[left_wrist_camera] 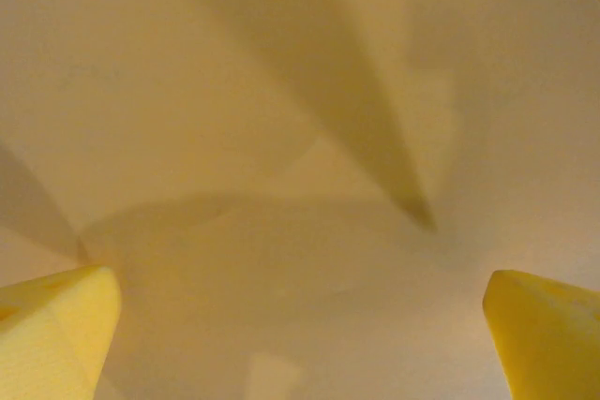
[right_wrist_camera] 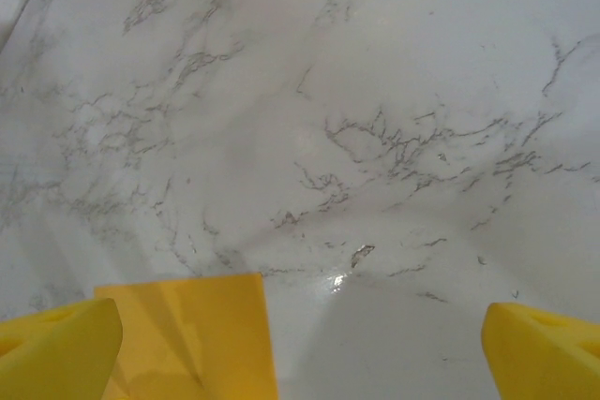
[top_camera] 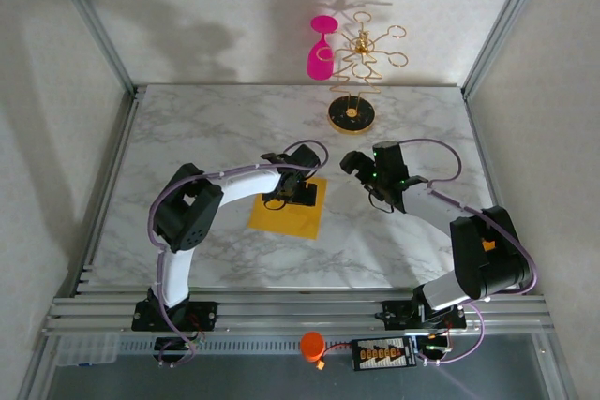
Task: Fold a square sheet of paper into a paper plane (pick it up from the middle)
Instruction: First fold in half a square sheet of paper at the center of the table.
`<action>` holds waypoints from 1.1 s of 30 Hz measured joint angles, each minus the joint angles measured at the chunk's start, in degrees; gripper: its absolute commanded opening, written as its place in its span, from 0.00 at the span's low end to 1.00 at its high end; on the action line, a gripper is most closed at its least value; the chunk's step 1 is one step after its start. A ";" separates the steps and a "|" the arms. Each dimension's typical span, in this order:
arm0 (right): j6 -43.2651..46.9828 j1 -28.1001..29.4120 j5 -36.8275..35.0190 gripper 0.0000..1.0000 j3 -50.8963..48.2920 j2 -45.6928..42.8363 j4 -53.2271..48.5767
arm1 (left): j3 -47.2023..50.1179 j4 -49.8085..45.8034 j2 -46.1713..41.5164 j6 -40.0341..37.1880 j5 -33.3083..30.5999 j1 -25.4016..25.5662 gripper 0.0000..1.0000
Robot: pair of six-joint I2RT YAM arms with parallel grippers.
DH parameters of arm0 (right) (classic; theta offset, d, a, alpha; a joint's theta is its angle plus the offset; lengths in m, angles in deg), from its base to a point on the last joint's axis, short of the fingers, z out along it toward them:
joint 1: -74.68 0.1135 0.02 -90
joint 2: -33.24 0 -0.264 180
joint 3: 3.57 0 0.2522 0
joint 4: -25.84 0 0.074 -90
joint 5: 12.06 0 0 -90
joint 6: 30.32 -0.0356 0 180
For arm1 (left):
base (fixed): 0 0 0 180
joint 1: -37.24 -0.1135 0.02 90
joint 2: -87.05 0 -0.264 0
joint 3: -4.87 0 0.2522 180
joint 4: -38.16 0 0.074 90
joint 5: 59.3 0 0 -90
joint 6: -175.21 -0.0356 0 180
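Observation:
The square sheet of paper [top_camera: 298,217] lies flat on the marble table [top_camera: 225,128], orange-yellow and plain. A paper plane is out of view. My left gripper [top_camera: 287,196] stands right over the sheet's upper middle. In the left wrist view the paper [left_wrist_camera: 281,119] spreads across the frame, and the left gripper [left_wrist_camera: 300,325] is open, its yellow fingertips [left_wrist_camera: 56,325] wide apart with nothing between them. My right gripper [top_camera: 352,165] hovers just right of the sheet. It is open [right_wrist_camera: 300,344] over bare marble, with a corner of the paper [right_wrist_camera: 197,334] beside its left fingertip [right_wrist_camera: 56,348].
A pink wine glass [top_camera: 322,49] hangs on a gold stand [top_camera: 364,49] whose round base [top_camera: 352,115] sits at the table's back edge. Aluminium rails [top_camera: 300,311] run along the near edge, with an orange round part [top_camera: 312,345] below them.

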 measured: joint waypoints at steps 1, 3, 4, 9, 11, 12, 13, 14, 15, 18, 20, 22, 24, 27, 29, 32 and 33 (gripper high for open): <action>0.00 -0.02 0.00 0.99 0.00 0.00 0.02 | 0.00 -0.22 0.11 -0.13 -0.17 0.00 0.98; 0.00 -0.02 0.07 0.99 0.00 0.00 0.28 | 0.00 -0.55 0.33 -0.17 -0.61 0.00 0.98; 0.00 0.00 0.07 0.99 -0.04 0.00 0.48 | 0.00 -0.63 0.46 -0.22 -0.72 0.00 0.97; 0.00 -0.02 0.09 0.99 -0.09 0.04 1.27 | -0.09 -0.61 0.61 -0.57 -0.83 0.00 0.96; 0.00 0.00 0.09 0.99 -0.09 0.04 1.27 | -0.09 -0.52 0.61 -1.03 -0.68 0.00 0.96; 0.00 0.00 0.09 0.99 -0.09 0.04 1.27 | -0.09 -0.44 0.63 -1.27 -0.63 0.00 0.96; 0.00 0.00 0.09 0.99 -0.09 0.04 1.27 | -0.07 -0.31 0.68 -1.49 -0.59 0.00 0.95; 0.00 -0.02 0.09 0.99 -0.09 0.04 1.27 | -0.07 -0.13 0.79 -1.70 -0.59 0.00 0.94; 0.00 0.00 0.09 0.99 -0.09 0.04 1.25 | -0.07 -0.02 0.83 -1.90 -0.59 0.00 0.94; 0.00 -0.02 0.09 0.99 -0.09 0.04 1.27 | 0.04 0.31 0.83 -2.43 -0.42 -0.07 0.93; 0.00 -0.02 0.09 0.99 -0.09 0.04 1.27 | 0.09 0.44 0.83 -2.69 -0.37 -0.11 0.93; 0.00 -0.02 0.09 0.99 -0.09 0.04 1.27 | 0.20 0.63 0.83 -2.75 -0.37 -0.13 0.90; 0.00 -0.02 0.09 0.99 -0.09 0.04 1.27 | 0.26 0.94 0.79 -2.93 -0.28 -0.17 0.85; 0.00 0.00 0.09 0.99 -0.09 0.04 1.27 | 0.72 1.55 0.37 -2.60 0.04 -0.68 0.73; 0.00 0.00 0.09 0.98 -0.09 0.04 1.31 | 1.46 2.03 -0.26 -2.10 0.66 -1.38 0.63; -0.02 -0.02 0.09 0.97 -0.09 0.04 1.53 | 3.30 3.41 -1.88 -0.96 3.26 -2.64 0.45; -0.04 -0.02 0.09 0.97 -0.09 0.04 1.75 | 4.02 3.91 -2.56 -0.33 4.39 -3.06 0.42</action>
